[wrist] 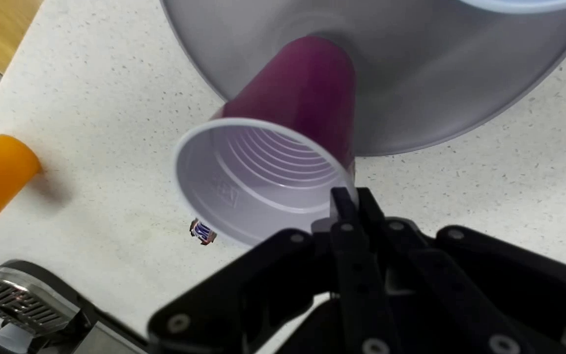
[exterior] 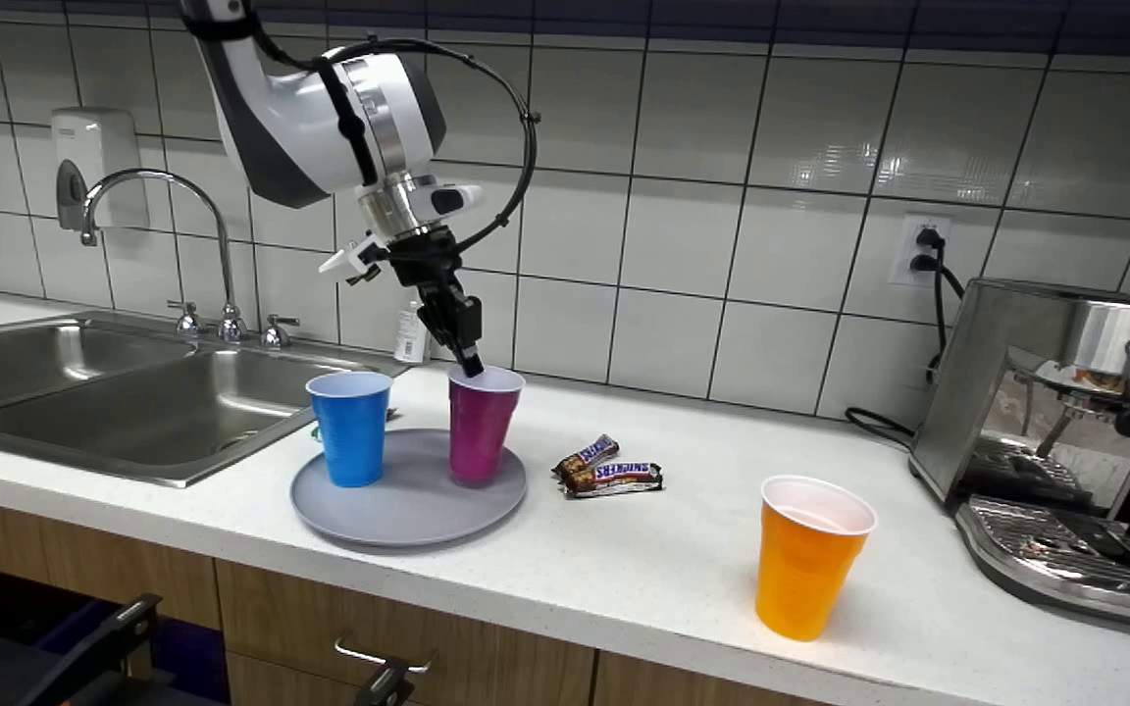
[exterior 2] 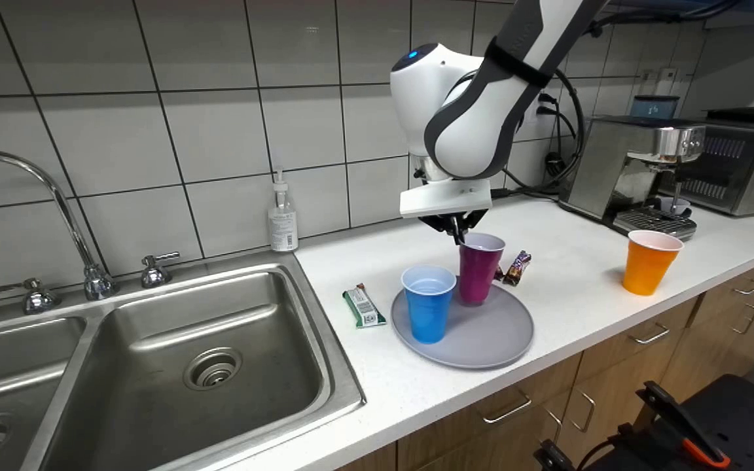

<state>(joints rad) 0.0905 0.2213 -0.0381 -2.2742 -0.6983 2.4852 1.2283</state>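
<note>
My gripper [wrist: 355, 199] is shut on the rim of a purple cup [wrist: 307, 88], one finger inside the pale interior and one outside. In both exterior views the gripper [exterior: 470, 369] reaches down to this cup [exterior: 480, 431]. The cup leans slightly, with its base over a grey round plate [exterior: 408, 515]; whether base and plate touch, I cannot tell. A blue cup [exterior 2: 428, 314] stands upright on the same plate, beside the purple one. Further along the counter is an orange cup [exterior: 808, 579], apart from the plate. Inside the purple cup, the visible part holds nothing.
Two Snickers bars [exterior: 614, 479] lie just beyond the plate. A green-wrapped bar [exterior 2: 364, 305] rests between plate and sink [exterior 2: 334, 366]. A faucet [exterior 2: 56, 196] and soap bottle [exterior 2: 283, 226] stand at the back. The coffee machine [exterior: 1036, 392] is past the orange cup; tiled wall behind.
</note>
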